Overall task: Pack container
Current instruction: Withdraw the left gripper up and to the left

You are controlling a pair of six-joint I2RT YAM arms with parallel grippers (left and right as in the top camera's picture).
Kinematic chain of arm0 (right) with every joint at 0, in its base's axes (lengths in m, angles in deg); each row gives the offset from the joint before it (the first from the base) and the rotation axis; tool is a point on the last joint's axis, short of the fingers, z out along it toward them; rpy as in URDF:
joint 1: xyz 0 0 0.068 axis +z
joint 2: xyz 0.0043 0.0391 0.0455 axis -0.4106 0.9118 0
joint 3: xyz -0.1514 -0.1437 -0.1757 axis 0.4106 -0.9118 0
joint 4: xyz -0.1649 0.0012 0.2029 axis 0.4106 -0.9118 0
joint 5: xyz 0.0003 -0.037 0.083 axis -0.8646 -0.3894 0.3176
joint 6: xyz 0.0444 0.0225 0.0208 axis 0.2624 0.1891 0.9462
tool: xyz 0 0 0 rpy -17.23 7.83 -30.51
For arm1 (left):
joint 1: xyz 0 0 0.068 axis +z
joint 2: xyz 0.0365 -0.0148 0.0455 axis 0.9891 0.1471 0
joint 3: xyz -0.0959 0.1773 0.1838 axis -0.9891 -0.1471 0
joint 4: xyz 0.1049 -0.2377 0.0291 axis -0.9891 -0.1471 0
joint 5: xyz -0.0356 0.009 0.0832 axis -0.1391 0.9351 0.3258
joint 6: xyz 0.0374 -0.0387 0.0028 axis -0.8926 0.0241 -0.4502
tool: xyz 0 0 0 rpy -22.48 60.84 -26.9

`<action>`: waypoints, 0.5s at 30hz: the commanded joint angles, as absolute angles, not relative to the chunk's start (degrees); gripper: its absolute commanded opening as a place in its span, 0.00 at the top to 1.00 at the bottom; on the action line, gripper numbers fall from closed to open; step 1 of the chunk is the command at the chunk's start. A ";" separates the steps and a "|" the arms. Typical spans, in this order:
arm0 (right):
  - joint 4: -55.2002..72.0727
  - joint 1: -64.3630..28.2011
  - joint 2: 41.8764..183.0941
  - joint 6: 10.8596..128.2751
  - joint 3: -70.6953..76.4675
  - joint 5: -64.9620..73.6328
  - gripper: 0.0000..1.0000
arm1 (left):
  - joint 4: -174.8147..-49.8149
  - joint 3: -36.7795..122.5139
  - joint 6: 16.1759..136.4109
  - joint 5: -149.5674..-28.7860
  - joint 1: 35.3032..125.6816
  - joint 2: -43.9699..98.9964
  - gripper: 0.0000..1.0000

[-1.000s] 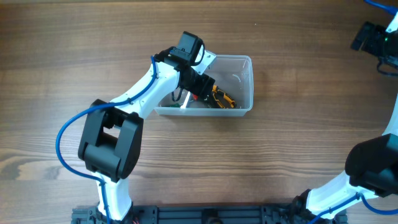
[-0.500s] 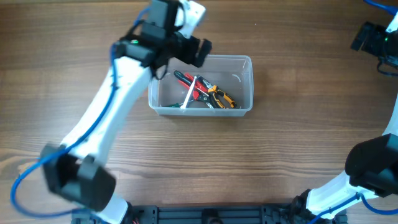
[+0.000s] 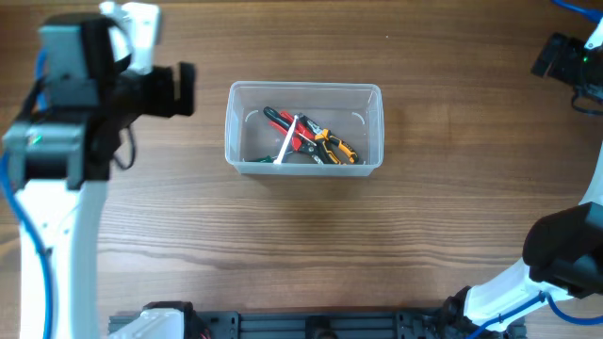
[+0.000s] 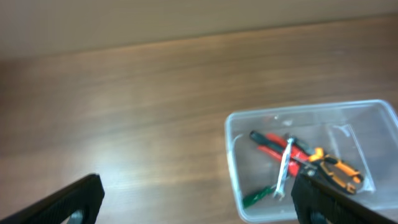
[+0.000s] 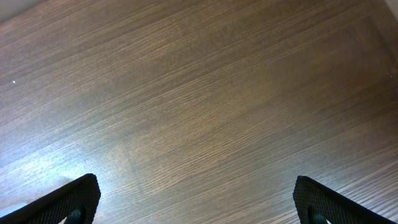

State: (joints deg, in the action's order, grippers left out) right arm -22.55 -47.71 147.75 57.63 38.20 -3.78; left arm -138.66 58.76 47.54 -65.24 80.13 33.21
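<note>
**Left gripper point(image 3: 181, 89) empty, left of the packed container point(image 3: 311, 87)**

Left gripper jaws are spread wide with nothing between them. In the wrist view its two fingers sit at the bottom corners of the frame, with table point(image 3: 424, 235) and part of the container between. Overhead, it hangs at the upper left of the frame, apart from the container and touching nothing.

The container stands at upper centre of the overhead frame, just right of that gripper, its long axis running left to right. In the left wrist view it lies at the lower right. Any return to it would therefore mean travelling rightward across the frame, along the tub's length.

The right gripper point(image 3: 563, 56) is parked at the upper right corner, well apart from the tub, jaws likewise spread over bare wood. The left arm is the nearer.

Inside the tub, the tools are heaped toward its lower middle:
- Red pliers point(image 3: 281, 121)
- Orange pliers point(image 3: 337, 149), just beside them
- A pale wrench point(image 3: 287, 143), laid slantwise across the red handles
- A green-handled tool point(image 3: 259, 158) against the lower wall, too small to identify

Packing looks done or nearly so.
</note>
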 commanded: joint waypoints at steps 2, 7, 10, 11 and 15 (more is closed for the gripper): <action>-22.39 -47.88 148.65 58.70 38.17 -4.35 0.00 | -143.49 59.74 49.55 -64.63 86.16 29.49 0.00; -22.39 -47.88 148.65 58.70 38.17 -4.37 0.00 | -147.78 59.70 49.55 -65.55 88.59 27.35 0.00; -22.39 -47.88 148.65 58.70 38.17 -4.35 0.00 | -149.74 59.70 49.55 -67.04 88.59 25.54 0.00; -22.39 -47.88 148.65 58.70 38.17 -4.35 0.00 | -150.51 59.63 49.55 -67.87 88.59 24.62 0.00; -22.37 -47.88 148.65 58.70 38.17 -4.35 0.00 | -153.57 59.52 49.57 -72.94 88.59 18.37 0.00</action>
State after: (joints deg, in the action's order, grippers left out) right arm -22.55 -47.71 147.75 57.63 38.20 -3.78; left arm -151.93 58.76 48.81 -67.47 88.31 24.20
